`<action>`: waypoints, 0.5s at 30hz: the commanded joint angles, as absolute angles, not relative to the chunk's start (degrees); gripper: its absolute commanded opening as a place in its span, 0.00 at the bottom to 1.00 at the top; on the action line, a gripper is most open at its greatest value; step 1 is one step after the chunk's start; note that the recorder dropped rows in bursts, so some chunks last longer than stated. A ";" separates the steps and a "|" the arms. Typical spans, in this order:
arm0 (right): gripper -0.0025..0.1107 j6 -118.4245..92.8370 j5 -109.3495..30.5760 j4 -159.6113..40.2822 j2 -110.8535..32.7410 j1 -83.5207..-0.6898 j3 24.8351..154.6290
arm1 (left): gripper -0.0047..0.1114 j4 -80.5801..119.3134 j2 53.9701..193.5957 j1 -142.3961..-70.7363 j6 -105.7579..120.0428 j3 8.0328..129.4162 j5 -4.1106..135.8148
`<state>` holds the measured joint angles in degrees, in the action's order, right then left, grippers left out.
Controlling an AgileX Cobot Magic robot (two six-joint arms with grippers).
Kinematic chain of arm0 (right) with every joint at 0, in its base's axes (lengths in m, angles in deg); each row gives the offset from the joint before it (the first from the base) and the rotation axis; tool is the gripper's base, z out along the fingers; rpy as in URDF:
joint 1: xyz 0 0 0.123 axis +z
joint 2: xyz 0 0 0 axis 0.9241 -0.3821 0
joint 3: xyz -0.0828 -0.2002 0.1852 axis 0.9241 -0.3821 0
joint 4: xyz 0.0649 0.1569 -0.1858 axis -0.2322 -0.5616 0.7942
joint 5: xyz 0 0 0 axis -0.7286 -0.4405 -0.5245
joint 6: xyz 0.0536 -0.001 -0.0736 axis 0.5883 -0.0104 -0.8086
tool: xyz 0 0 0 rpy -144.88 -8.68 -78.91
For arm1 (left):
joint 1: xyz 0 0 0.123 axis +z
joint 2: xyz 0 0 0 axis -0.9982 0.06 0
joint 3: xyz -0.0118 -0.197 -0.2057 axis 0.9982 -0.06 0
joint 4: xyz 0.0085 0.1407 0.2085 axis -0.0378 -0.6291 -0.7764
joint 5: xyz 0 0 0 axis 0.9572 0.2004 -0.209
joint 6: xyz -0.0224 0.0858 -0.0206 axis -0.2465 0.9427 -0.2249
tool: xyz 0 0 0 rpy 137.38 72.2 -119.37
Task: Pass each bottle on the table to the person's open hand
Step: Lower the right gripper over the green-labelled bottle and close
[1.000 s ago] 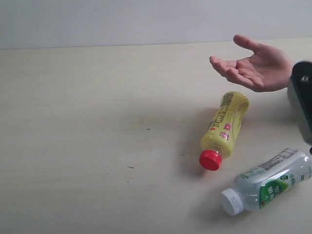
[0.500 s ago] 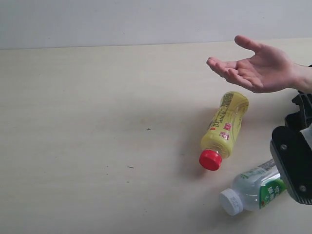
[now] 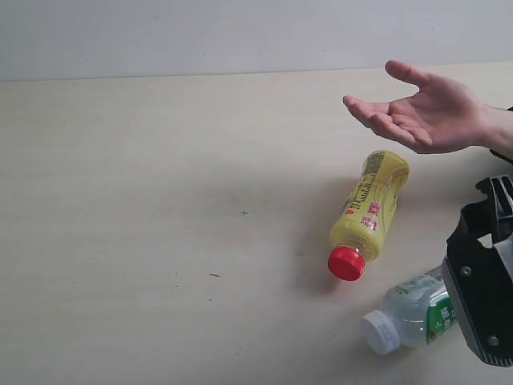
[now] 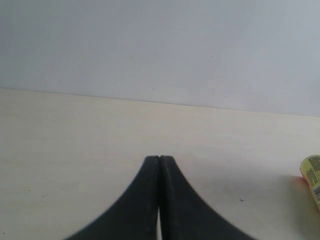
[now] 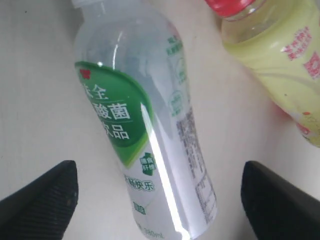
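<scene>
Room view only shows the right arm hiding half the green-label bottle lying on the surface. Its wrist cam tells more: right claw spread wide, bottle between the fingers, not touching. Left claw is pinched closed. The person's hand hovers palm-up beyond the yellow bottle.

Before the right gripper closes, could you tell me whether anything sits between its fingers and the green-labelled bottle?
Nothing visible does: the open right gripper straddles the green-labelled bottle, with only bare table in the gaps.
</scene>
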<state>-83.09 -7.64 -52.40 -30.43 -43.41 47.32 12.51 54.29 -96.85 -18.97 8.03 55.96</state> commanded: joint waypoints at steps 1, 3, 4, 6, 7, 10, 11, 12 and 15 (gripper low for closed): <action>0.81 -83.92 -12.66 -51.40 -30.08 -43.21 45.44 | 0.04 12.11 53.97 -96.79 -18.84 8.03 56.11; 0.81 -83.92 -13.68 -50.72 -30.08 -43.21 45.44 | 0.04 12.11 53.97 -96.79 -18.84 8.03 56.11; 0.81 -83.92 -14.34 -50.62 -30.21 -43.21 45.44 | 0.04 12.11 53.97 -96.79 -18.84 8.03 56.11; 0.81 -83.79 -15.36 -50.62 -31.10 -43.21 45.44 | 0.04 12.11 53.97 -96.79 -18.84 8.03 56.11; 0.81 -83.79 -15.63 -50.62 -31.82 -43.21 45.44 | 0.04 12.11 53.97 -96.79 -18.84 8.03 56.11; 0.81 -83.79 -16.83 -50.45 -34.15 -43.21 45.44 | 0.04 12.11 53.97 -96.79 -18.84 8.03 56.11; 0.81 -83.79 -17.57 -50.45 -34.89 -43.21 45.44 | 0.04 12.11 53.97 -96.79 -18.84 8.03 56.11; 0.81 -83.79 -18.46 -50.02 -35.58 -43.21 45.44 | 0.04 12.11 53.97 -96.79 -18.84 8.03 56.11; 0.81 -83.66 -20.38 -48.17 -37.42 -43.21 45.44 | 0.04 12.11 53.97 -96.79 -18.84 8.03 56.11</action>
<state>-83.45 -18.11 -49.85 -35.96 -43.41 45.64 12.51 54.29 -96.85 -18.85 8.03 55.96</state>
